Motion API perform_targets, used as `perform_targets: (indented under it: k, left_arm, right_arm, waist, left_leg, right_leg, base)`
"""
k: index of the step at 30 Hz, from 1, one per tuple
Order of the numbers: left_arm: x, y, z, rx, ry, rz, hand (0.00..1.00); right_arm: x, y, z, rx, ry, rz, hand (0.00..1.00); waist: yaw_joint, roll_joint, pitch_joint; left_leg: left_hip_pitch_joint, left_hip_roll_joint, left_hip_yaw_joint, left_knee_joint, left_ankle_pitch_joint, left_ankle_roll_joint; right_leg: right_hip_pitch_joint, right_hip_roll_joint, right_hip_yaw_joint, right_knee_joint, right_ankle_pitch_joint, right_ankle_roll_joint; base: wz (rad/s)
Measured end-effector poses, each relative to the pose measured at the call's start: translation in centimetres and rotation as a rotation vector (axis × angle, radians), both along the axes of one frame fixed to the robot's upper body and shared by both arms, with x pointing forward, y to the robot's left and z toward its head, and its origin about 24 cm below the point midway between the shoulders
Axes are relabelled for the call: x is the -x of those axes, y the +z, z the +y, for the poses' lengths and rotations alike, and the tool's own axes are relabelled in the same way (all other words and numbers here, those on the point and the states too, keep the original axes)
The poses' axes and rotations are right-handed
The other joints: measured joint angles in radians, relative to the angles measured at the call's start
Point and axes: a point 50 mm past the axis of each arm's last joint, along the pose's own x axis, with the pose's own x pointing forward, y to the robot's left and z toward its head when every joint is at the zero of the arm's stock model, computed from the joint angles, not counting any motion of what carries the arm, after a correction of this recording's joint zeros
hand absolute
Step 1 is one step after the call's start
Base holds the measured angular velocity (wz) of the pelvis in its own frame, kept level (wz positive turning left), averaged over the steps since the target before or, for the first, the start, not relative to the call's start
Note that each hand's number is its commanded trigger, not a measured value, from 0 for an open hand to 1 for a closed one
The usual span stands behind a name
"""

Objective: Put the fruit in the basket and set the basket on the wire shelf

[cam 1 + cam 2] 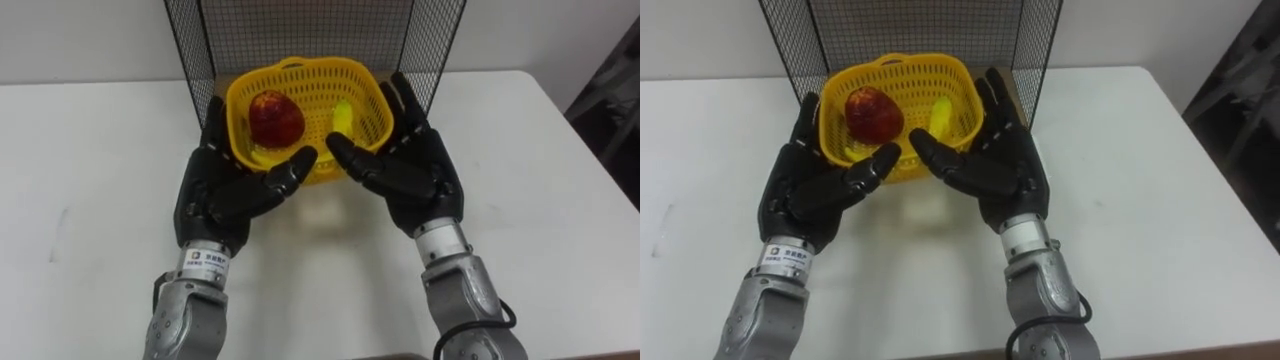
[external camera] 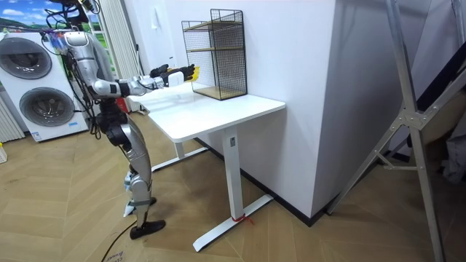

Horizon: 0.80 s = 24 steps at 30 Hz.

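A yellow plastic basket [image 1: 368,108] is carried between my two hands, a little above the white table [image 1: 90,170], just before the black wire shelf [image 1: 300,25]. In it lie a red apple [image 1: 276,118] and a small yellow fruit [image 1: 342,120]. My left hand [image 1: 225,195] lies against the basket's left side, fingers straight, thumb reaching across the front. My right hand [image 1: 415,170] mirrors it on the right side. In the room view the basket [image 2: 191,71] hangs level with the wire shelf's [image 2: 215,51] lower tier, and I stand at the table's end on the room view's left.
The wire shelf stands at the table's [image 2: 218,109] far edge against the wall, with a board between its tiers. Washing machines [image 2: 29,80] stand behind me. A metal frame [image 2: 408,124] leans at the room view's right.
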Motion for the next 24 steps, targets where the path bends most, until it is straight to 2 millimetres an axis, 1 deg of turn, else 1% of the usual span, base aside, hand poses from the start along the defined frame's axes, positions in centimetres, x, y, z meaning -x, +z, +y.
perform_targets:
  k: [1, 2, 3, 4, 5, 6, 7, 8, 9, 10, 11, 12, 13, 14, 15, 16, 17, 18, 22, 23, 24]
  left_arm:
    - [0.0, -0.02, -0.02, -0.003, -0.001, 0.0, 0.0]
    - [0.0, -0.03, 0.04, -0.005, 0.001, 0.0, 0.0]
    - [0.01, -0.11, 0.06, -0.007, 0.001, 0.003, 0.0]
    - [0.04, -0.23, 0.07, -0.008, 0.0, 0.01, 0.0]
    - [0.05, -0.23, 0.04, -0.008, -0.002, 0.009, 0.0]
    - [0.05, -0.26, 0.04, -0.009, -0.002, 0.011, 0.0]
    - [0.05, -0.36, 0.08, -0.011, -0.001, 0.015, 0.0]
    - [0.09, -0.59, 0.13, -0.014, 0.0, 0.022, 0.0]
    - [0.09, -0.76, 0.19, -0.025, -0.003, 0.027, 0.0]
    - [0.06, -0.72, 0.15, -0.023, -0.004, 0.025, 0.0]
    - [0.05, -0.69, 0.01, -0.021, -0.005, 0.022, 0.0]
    - [0.06, -0.68, -0.04, -0.026, -0.005, 0.02, 0.0]
    - [0.06, -0.67, -0.07, -0.032, -0.005, 0.019, 0.0]
    - [0.05, -0.7, 0.2, -0.047, -0.006, 0.019, 0.0]
    - [-0.04, -0.62, 0.23, -0.051, -0.007, 0.015, 0.0]
    - [-0.16, -0.48, 0.12, -0.058, -0.012, 0.008, 0.0]
    - [-0.18, -0.45, 0.06, -0.065, -0.014, 0.005, 0.0]
    - [-0.18, -0.44, 0.04, -0.069, -0.014, 0.004, 0.0]
    - [-0.32, -0.31, 0.01, -0.078, -0.016, -0.001, 0.0]
    - [-0.34, -0.3, 0.0, -0.08, -0.015, -0.001, 0.0]
    - [-0.33, -0.31, 0.0, -0.083, -0.015, 0.0, 0.0]
  right_arm:
    - [0.18, -0.23, -0.01, -0.001, -0.001, 0.011, 0.0]
    - [0.2, -0.27, 0.07, -0.003, 0.001, 0.014, 0.0]
    - [0.2, -0.28, 0.07, -0.004, 0.001, 0.014, 0.0]
    - [0.21, -0.29, 0.02, -0.001, 0.002, 0.014, 0.0]
    - [0.22, -0.33, -0.08, 0.005, 0.004, 0.015, 0.0]
    - [0.26, -0.42, -0.07, 0.008, 0.005, 0.018, 0.0]
    - [0.36, -0.57, -0.04, 0.007, 0.006, 0.026, 0.0]
    - [0.39, -0.62, -0.01, 0.007, 0.007, 0.029, 0.0]
    - [0.34, -0.56, -0.14, 0.009, 0.005, 0.025, 0.0]
    - [0.26, -0.48, -0.25, 0.011, 0.001, 0.021, 0.0]
    - [0.23, -0.46, -0.39, 0.015, -0.003, 0.02, 0.0]
    - [0.24, -0.5, -0.4, 0.018, -0.003, 0.021, 0.0]
    - [0.28, -0.7, -0.3, 0.025, 0.004, 0.033, 0.0]
    - [0.35, -1.03, -0.08, 0.027, 0.01, 0.051, 0.0]
    - [0.35, -1.08, -0.09, 0.031, 0.011, 0.053, 0.0]
    - [0.3, -1.05, -0.19, 0.037, 0.01, 0.051, 0.0]
    - [0.25, -0.98, -0.21, 0.036, 0.008, 0.047, 0.0]
    - [0.24, -0.97, -0.23, 0.036, 0.007, 0.046, 0.0]
    - [0.23, -0.96, -0.25, 0.04, 0.006, 0.046, 0.0]
    - [0.21, -0.95, -0.24, 0.042, 0.007, 0.044, 0.0]
    - [0.21, -0.98, -0.25, 0.043, 0.007, 0.046, 0.0]
  waist:
    - [0.007, 0.001, 0.0008]
    - [0.016, 0.001, 0.0014]
    - [0.026, 0.001, 0.0015]
    - [0.038, 0.004, 0.005]
    - [0.037, 0.02, 0.0115]
    - [0.037, 0.025, 0.0119]
    - [0.037, 0.027, 0.0116]
    - [0.042, 0.017, 0.0131]
    - [0.042, 0.007, 0.0119]
    - [0.04, 0.005, 0.0128]
    - [0.039, 0.009, 0.0106]
    - [0.038, 0.013, 0.009]
    - [0.04, 0.019, 0.0067]
    - [0.031, 0.016, -0.0032]
    - [0.027, 0.005, -0.0057]
    - [0.025, -0.011, -0.0008]
    - [0.024, -0.016, 0.0003]
    - [0.022, -0.016, 0.0002]
    - [0.019, -0.016, 0.0008]
    - [0.02, -0.017, 0.0028]
    - [0.02, -0.018, 0.003]
  left_leg:
    - [-0.007, 0.012, 0.006, 0.024, -0.011, -0.01]
    - [-0.027, 0.024, 0.02, 0.073, -0.024, -0.022]
    - [-0.043, 0.034, 0.03, 0.114, -0.028, -0.029]
    - [-0.092, 0.059, 0.033, 0.234, -0.028, -0.029]
    - [-0.135, 0.089, 0.017, 0.354, -0.023, -0.035]
    - [-0.151, 0.1, 0.006, 0.4, -0.017, -0.04]
    - [-0.176, 0.11, -0.013, 0.464, 0.013, -0.049]
    - [-0.19, 0.104, -0.027, 0.493, 0.046, -0.051]
    - [-0.19, 0.076, -0.047, 0.443, 0.014, -0.055]
    - [-0.194, 0.059, -0.048, 0.391, -0.005, -0.054]
    - [-0.21, 0.024, -0.049, 0.279, -0.003, -0.054]
    - [-0.212, 0.01, -0.049, 0.22, 0.008, -0.056]
    - [-0.217, -0.007, -0.056, 0.14, 0.089, -0.035]
    - [-0.2, -0.015, -0.061, 0.119, 0.112, -0.013]
    - [-0.191, -0.022, -0.064, 0.104, 0.119, -0.012]
    - [-0.174, -0.03, -0.064, 0.077, 0.128, -0.012]
    - [-0.165, -0.037, -0.066, 0.064, 0.13, -0.013]
    - [-0.163, -0.038, -0.066, 0.059, 0.13, -0.013]
    - [-0.148, -0.052, -0.069, 0.026, 0.135, -0.008]
    - [-0.145, -0.057, -0.07, 0.017, 0.136, -0.007]
    - [-0.143, -0.059, -0.07, 0.013, 0.136, -0.007]
  right_leg:
    - [-0.008, 0.009, 0.0, 0.014, -0.006, -0.009]
    - [-0.027, 0.02, -0.009, 0.05, -0.022, -0.024]
    - [-0.037, 0.023, -0.014, 0.066, -0.031, -0.028]
    - [-0.046, 0.031, -0.023, 0.095, -0.049, -0.041]
    - [-0.045, 0.054, -0.025, 0.121, -0.071, -0.057]
    - [-0.044, 0.064, -0.021, 0.133, -0.082, -0.066]
    - [-0.041, 0.074, -0.002, 0.154, -0.097, -0.082]
    - [-0.03, 0.075, 0.017, 0.17, -0.1, -0.087]
    - [-0.028, 0.067, 0.027, 0.171, -0.098, -0.091]
    - [-0.03, 0.063, 0.027, 0.17, -0.096, -0.093]
    - [-0.039, 0.057, 0.033, 0.168, -0.092, -0.095]
    - [-0.04, 0.056, 0.033, 0.168, -0.09, -0.097]
    - [-0.041, 0.058, 0.033, 0.167, -0.091, -0.101]
    - [-0.033, 0.057, 0.032, 0.156, -0.094, -0.099]
    - [-0.028, 0.053, 0.031, 0.151, -0.094, -0.097]
    - [-0.016, 0.048, 0.029, 0.131, -0.09, -0.095]
    - [-0.002, 0.05, 0.026, 0.106, -0.083, -0.094]
    - [0.003, 0.051, 0.021, 0.095, -0.08, -0.094]
    - [0.024, 0.037, 0.009, 0.051, -0.076, -0.091]
    - [0.025, 0.033, 0.009, 0.048, -0.076, -0.09]
    - [0.025, 0.031, 0.009, 0.047, -0.077, -0.089]
  base:
    - [-0.22]
    - [-0.32]
    - [-0.42]
    - [-0.36]
    - [-0.28]
    - [-0.2]
    - [-0.28]
    - [-0.26]
    - [-0.17]
    - [-0.14]
    - [-0.21]
    - [-0.39]
    - [-0.27]
    - [-0.11]
    - [0.09]
    - [0.08]
    - [0.03]
    - [0.06]
    - [0.1]
    - [0.04]
    - [0.04]
